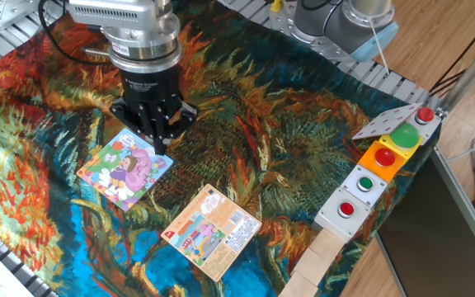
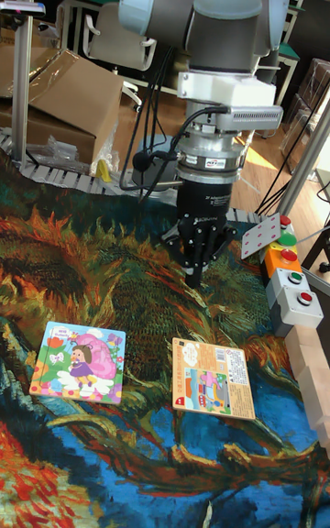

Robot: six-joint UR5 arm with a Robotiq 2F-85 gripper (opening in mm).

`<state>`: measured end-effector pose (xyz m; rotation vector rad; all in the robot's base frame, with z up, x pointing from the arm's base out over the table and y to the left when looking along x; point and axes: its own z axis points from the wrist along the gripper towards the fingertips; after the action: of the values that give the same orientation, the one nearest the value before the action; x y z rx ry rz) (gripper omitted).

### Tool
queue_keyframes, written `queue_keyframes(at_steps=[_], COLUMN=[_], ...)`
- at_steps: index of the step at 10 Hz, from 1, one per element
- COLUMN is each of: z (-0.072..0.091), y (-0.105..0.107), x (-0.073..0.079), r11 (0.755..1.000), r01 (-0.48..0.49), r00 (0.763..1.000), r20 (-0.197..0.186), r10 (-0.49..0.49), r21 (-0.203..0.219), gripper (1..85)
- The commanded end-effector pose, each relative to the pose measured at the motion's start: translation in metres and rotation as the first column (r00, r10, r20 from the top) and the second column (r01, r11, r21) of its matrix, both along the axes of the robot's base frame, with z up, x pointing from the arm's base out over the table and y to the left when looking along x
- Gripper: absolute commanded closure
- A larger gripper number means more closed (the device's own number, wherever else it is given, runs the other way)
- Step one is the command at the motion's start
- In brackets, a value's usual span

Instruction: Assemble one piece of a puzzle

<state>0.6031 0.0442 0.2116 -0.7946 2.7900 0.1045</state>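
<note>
The puzzle (image 1: 124,167) is a square cartoon board with a light-blue edge, lying flat on the patterned cloth at the left; it also shows in the tall fixed view (image 2: 80,361). My gripper (image 1: 157,140) points straight down, to the right of the board, and it hangs well above the cloth in the tall view (image 2: 194,282). Its dark fingers (image 2: 190,264) are drawn together to a point. The piece is not visible in either view; nothing shows between the fingertips.
An orange-peach printed card (image 1: 213,230) lies near the cloth's front edge, right of the board. A row of button boxes (image 1: 378,169) and a wooden block strip (image 1: 316,264) line the right side. A cardboard box (image 2: 55,102) sits behind the table.
</note>
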Motion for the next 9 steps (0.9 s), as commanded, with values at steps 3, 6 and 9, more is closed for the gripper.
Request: queue_keyframes(at_steps=[3,6,9], z=[0.0,-0.002,-0.001], y=[-0.022,-0.021,-0.052], x=[-0.003,-0.015,-0.008], r11=[0.98,0.967,0.881], r01=[-0.168,-0.232,-0.4], r00=[0.986,0.972,0.916], r20=[-0.006,-0.048,-0.07], r10=[0.168,0.228,0.396], r21=[-0.109,-0.105,-0.254], gripper=[84.3,84.3,84.3])
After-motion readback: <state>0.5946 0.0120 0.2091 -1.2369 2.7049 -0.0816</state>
